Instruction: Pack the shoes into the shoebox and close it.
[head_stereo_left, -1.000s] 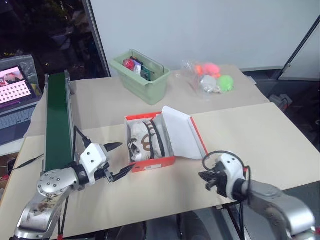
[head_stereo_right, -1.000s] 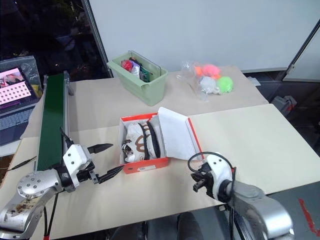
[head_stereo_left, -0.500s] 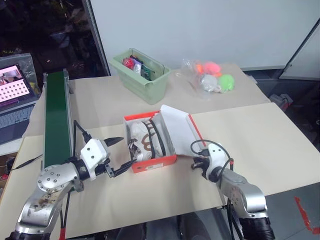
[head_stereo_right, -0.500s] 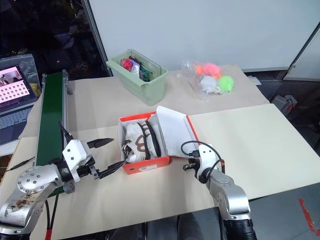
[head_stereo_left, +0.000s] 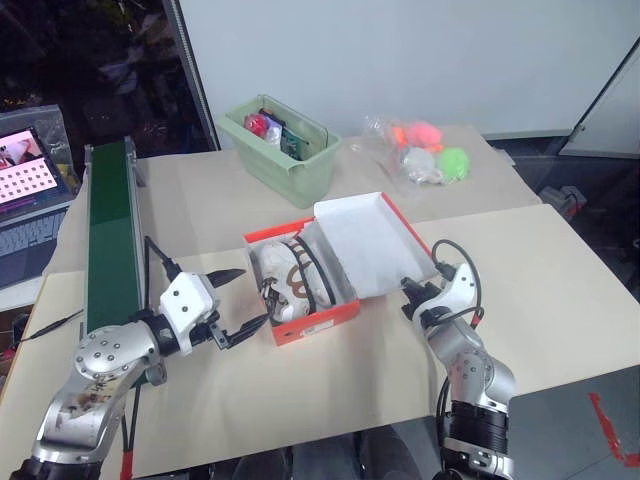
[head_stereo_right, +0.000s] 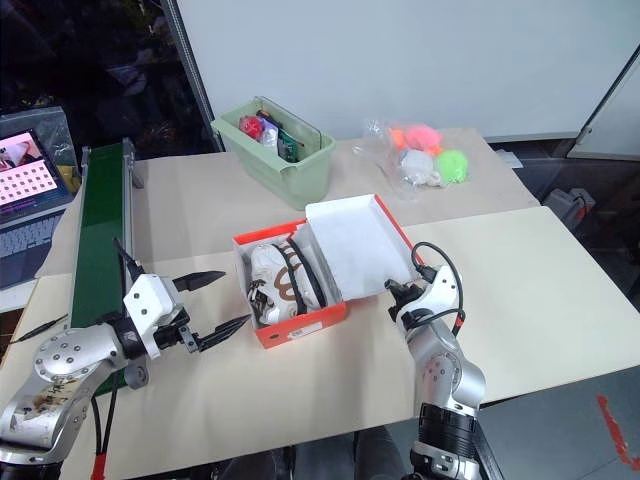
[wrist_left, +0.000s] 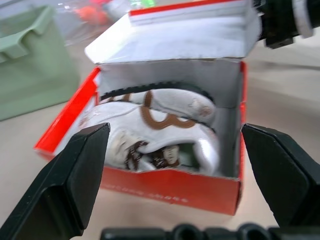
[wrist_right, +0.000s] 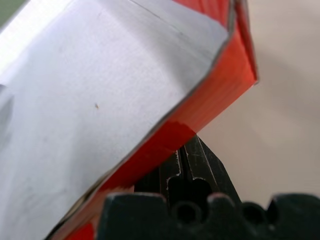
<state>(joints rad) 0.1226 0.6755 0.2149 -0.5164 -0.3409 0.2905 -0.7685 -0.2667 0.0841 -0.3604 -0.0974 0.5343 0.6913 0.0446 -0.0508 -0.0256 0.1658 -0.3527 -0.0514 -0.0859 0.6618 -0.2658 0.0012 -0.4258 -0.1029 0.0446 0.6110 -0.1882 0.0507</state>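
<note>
Shoebox (head_stereo_left: 310, 325): red-orange cardboard, white inside, standing open near the middle of the pale tabletop (head_stereo_left: 540, 270). Its hinged lid (head_stereo_left: 375, 245) is raised on the side toward the robot's right, white inner face turned up and toward the box.

Shoes (head_stereo_left: 290, 283): white sneakers with dark laces and brownish trim, both lying inside the box, packed side by side. The left wrist view shows one resting partly over the other, with a brown curved mark on its side.

Left gripper (head_stereo_left: 233, 301): two black fingers spread wide, level with the box's near-left corner and just beside it, touching nothing. In its wrist view the open box sits between the two fingers (wrist_left: 65, 185).

Right gripper (head_stereo_left: 418, 296): fingers pressed together, tucked under the lid's outer red edge at its near corner. The right wrist view shows the closed fingers (wrist_right: 192, 167) directly beneath that red rim; whether they press against it cannot be told for certain.

Pale green plastic bin (head_stereo_left: 285, 165): farther back on the table, holding small mixed items, red and dark among them.

Clear plastic bag (head_stereo_left: 420, 155): behind and to the right of the box, holding orange, green and white round things.

Green conveyor belt (head_stereo_left: 110, 240): long and narrow, along the table's left side.

Laptop (head_stereo_left: 30, 190): at the far left, screen lit.
</note>
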